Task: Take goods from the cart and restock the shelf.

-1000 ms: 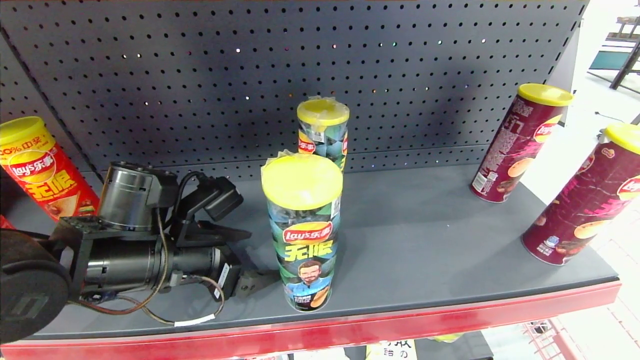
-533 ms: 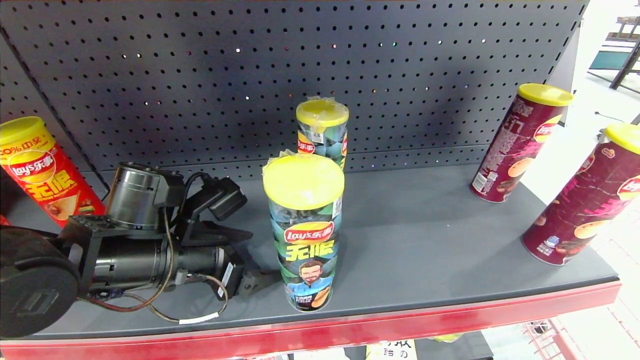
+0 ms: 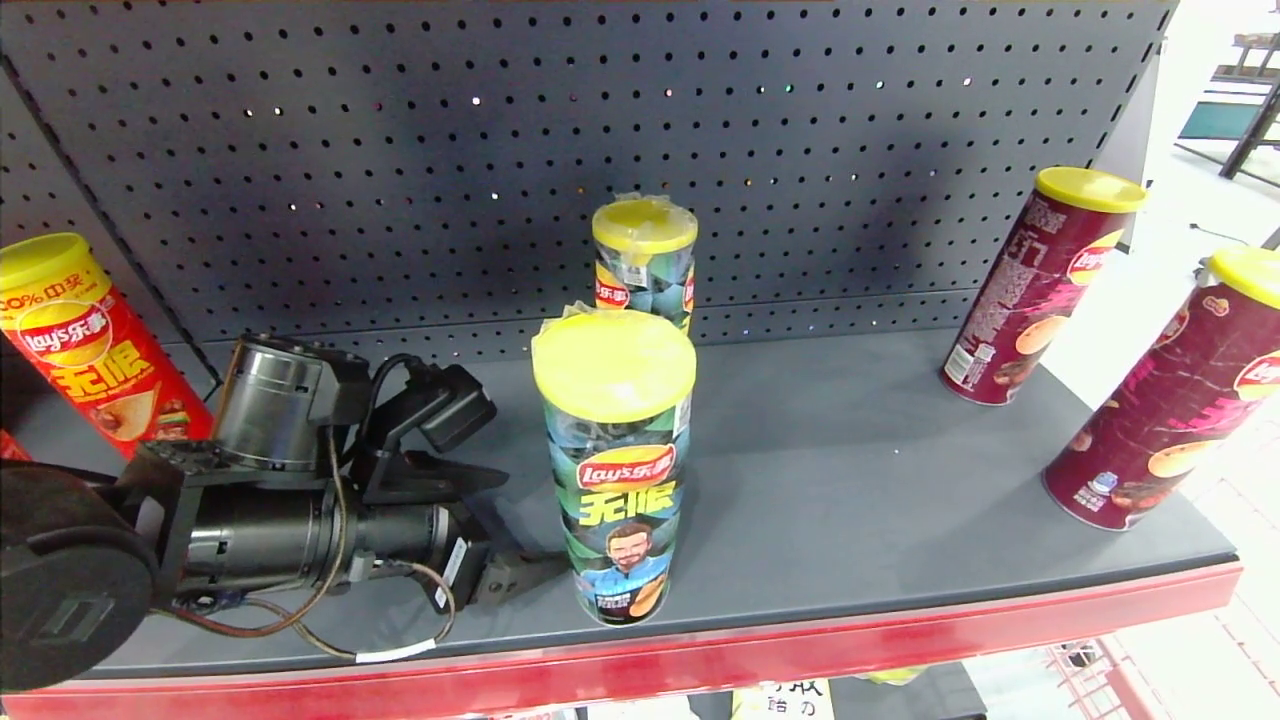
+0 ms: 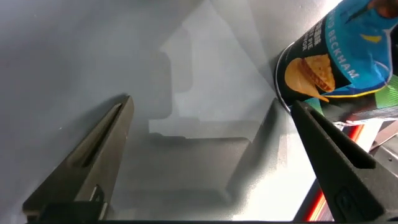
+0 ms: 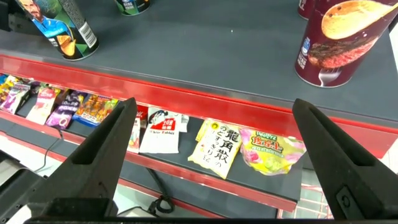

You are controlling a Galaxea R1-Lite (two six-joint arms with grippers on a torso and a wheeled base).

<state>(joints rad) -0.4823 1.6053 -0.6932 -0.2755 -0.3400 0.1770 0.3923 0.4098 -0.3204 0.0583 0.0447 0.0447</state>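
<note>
Right gripper (image 5: 214, 106): we see its dark wedge fingers spread wide with nothing between them, in front of the glossy red lip (image 5: 186, 93) of the shelf (image 5: 217, 56).
Packets (image 5: 217, 146): flat printed pouches on the level below.
Front can (image 3: 615, 470): tall cylinder with a yellow plastic lid and a green wrap showing a man's portrait and chips, upright near the glossy red front edge.
Left gripper (image 3: 520, 520): jaws apart and empty, low over the shelf, one finger just beside the front can's base.
Rear can (image 3: 645, 260): same design, against the perforated back panel (image 3: 500, 150).

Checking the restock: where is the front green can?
In the head view, the front green can stands upright at the middle of the shelf, near its front edge, just right of the open left gripper, the rear green can behind it.
</note>
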